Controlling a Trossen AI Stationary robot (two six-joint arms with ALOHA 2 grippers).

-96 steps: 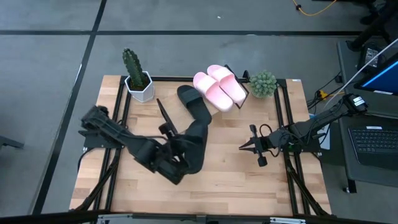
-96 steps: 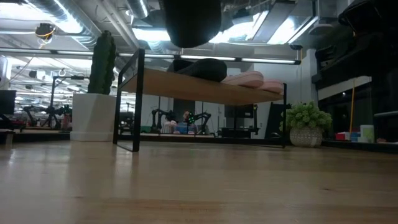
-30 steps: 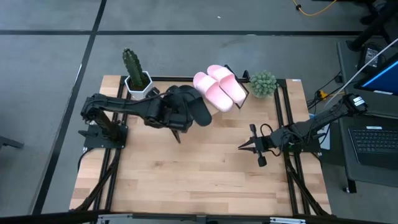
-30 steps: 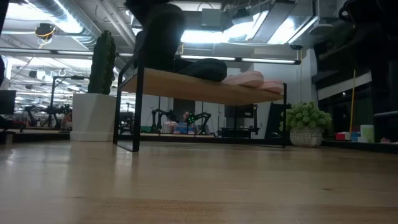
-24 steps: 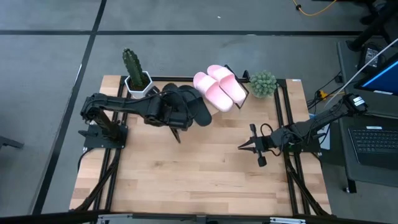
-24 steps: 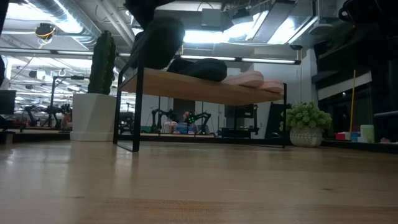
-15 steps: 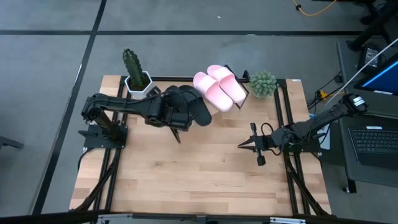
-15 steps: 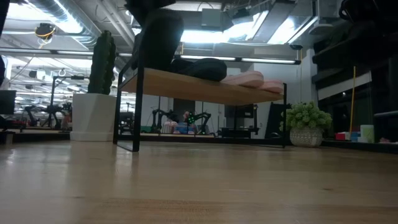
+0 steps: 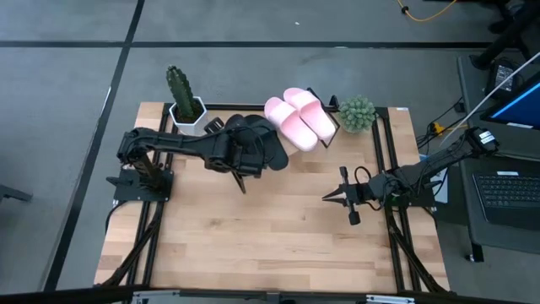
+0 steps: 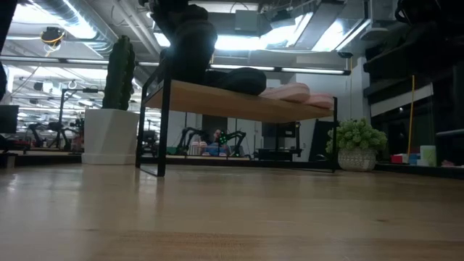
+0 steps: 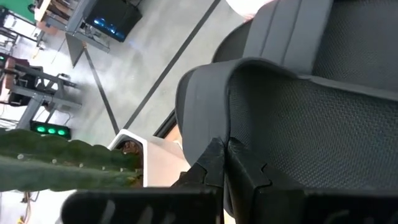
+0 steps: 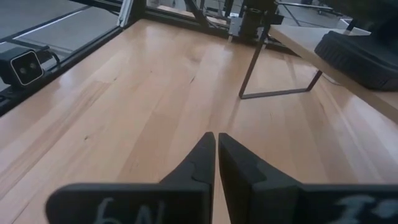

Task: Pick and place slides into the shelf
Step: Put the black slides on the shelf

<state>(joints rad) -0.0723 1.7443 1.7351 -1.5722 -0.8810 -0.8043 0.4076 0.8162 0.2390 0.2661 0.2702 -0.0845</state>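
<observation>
Black slide (image 9: 239,145) clamped in left gripper (image 11: 225,163) over the shelf (image 10: 239,103) end nearest the cactus (image 9: 179,87); second black slide (image 9: 268,148) beside it on the shelf; pink slides (image 9: 297,118) at shelf's other end; right gripper (image 12: 216,160) closed, empty, well apart from shelf.

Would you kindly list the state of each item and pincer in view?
Left pincer: shut on a black slide, at the shelf.
Right pincer: shut, empty, over the table.
Other black slide: lying on the shelf.
Pink slides: side by side on the shelf.
</observation>
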